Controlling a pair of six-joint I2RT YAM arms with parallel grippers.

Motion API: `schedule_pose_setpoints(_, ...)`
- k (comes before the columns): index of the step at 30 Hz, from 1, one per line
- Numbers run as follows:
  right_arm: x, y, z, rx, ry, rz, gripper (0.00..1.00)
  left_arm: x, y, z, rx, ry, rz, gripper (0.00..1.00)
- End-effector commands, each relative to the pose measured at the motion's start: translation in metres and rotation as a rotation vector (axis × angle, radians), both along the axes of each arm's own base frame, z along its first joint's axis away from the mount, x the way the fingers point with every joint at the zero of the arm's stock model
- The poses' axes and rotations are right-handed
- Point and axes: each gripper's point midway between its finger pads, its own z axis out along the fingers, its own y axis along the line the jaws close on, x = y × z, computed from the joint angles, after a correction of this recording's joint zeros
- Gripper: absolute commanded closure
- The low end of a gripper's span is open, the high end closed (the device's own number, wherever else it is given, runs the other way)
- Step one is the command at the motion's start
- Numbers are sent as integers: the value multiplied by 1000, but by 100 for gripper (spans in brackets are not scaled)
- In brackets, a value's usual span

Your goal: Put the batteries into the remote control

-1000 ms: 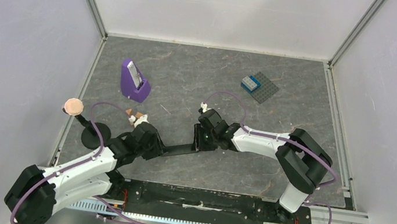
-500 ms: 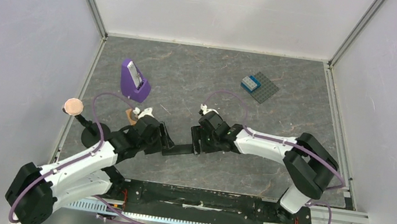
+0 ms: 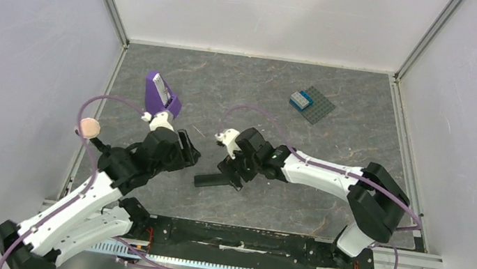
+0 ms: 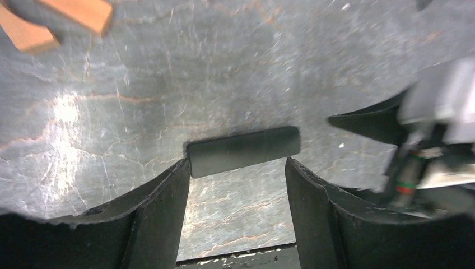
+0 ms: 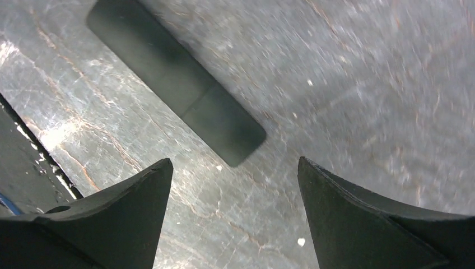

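Observation:
The remote control is a slim black bar lying flat on the grey table, with nothing gripping it. My left gripper is open just left of and above it. In the left wrist view the remote control lies crosswise just past the fingertips of the left gripper. My right gripper is open over the bar's right end. In the right wrist view the remote control runs diagonally ahead of the right gripper, clear of both fingers. The batteries are out of view.
A purple stand holding a flat device sits at the back left. A dark grey baseplate with a blue brick lies at the back right. A pink disc on a black post stands at the left edge. Orange-brown wooden pieces lie near the left gripper.
Both grippers have opened and let go of the remote, which now rests on the table. The left arm drew back up-left; the right gripper turned and rose a little.

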Motion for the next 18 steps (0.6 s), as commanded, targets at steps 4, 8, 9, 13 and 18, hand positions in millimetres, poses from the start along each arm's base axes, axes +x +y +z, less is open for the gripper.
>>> schedule_pose_setpoints(4, 7, 45, 15, 14, -161, 397, 15, 6, 34, 75, 15, -226, 83, 30)
schedule_pose_setpoints(8, 1, 51, 2, -30, -120, 506, 16, 3, 37, 94, -23, -257, 105, 30)
schedule_pose_setpoints(9, 1, 51, -4, -54, -110, 523, 16, 3, 36, 97, -37, -262, 107, 30)
schedule_pose_setpoints(13, 6, 51, -25, -133, -71, 550, 18, 1, 31, 108, -71, -269, 90, 30)
schedule_pose_setpoints(18, 7, 58, -38, -162, -25, 560, 22, -1, 31, 118, -91, -277, 87, 30)
